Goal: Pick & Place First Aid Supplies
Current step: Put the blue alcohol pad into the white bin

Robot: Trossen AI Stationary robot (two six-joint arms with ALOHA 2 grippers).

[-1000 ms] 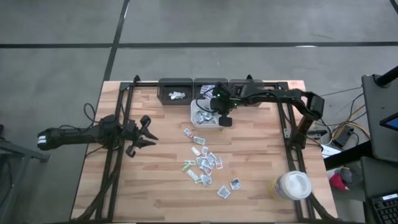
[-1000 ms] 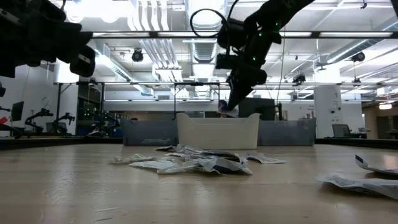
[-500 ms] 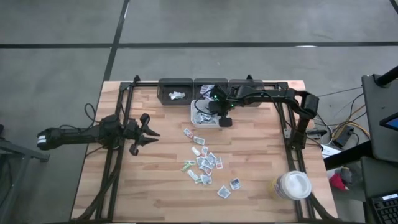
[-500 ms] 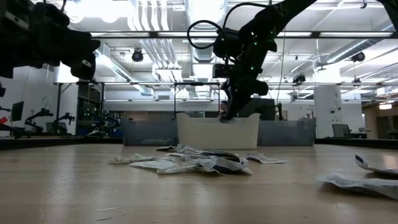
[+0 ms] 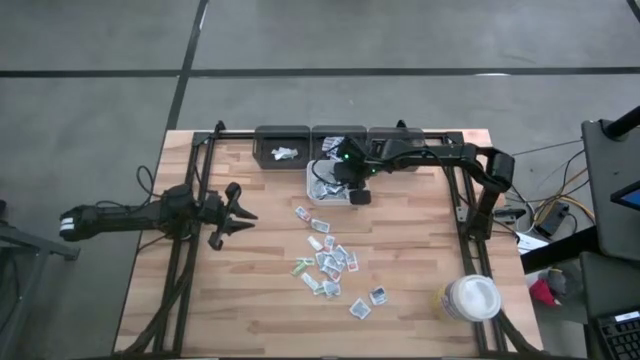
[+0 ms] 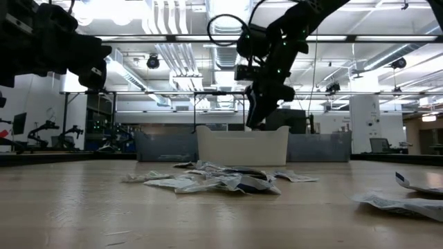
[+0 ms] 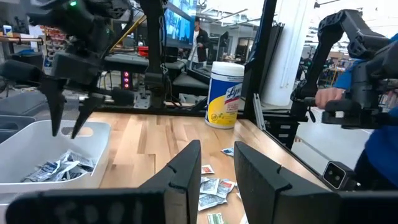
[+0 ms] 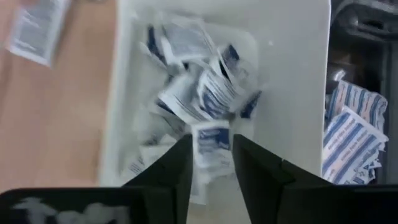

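Several white and blue-grey sachets, a few greenish, lie scattered on the wooden table (image 5: 328, 262). More of them fill the white bin (image 5: 318, 186) (image 8: 186, 93). My right gripper (image 5: 338, 186) (image 8: 211, 146) hangs just above this bin, fingers pointing down and open. One sachet (image 8: 213, 138) shows in the gap between the fingers, lower down among those in the bin. The left wrist view shows the same gripper (image 7: 65, 121) with its fingers apart and nothing between them. My left gripper (image 5: 237, 212) (image 7: 214, 180) waits open above the table's left side.
Three dark bins (image 5: 282, 145) (image 5: 340, 143) (image 5: 395, 140) stand along the far edge; striped packets (image 8: 348, 130) lie in the middle one. A white round lidded tub (image 5: 472, 298) (image 7: 225, 93) stands at the near right. Dark frame posts run down both table sides.
My right gripper has gone a little toward the table's left over the white bin and dipped slightly. The small sachet that showed at its fingertips in the low view is no longer there.
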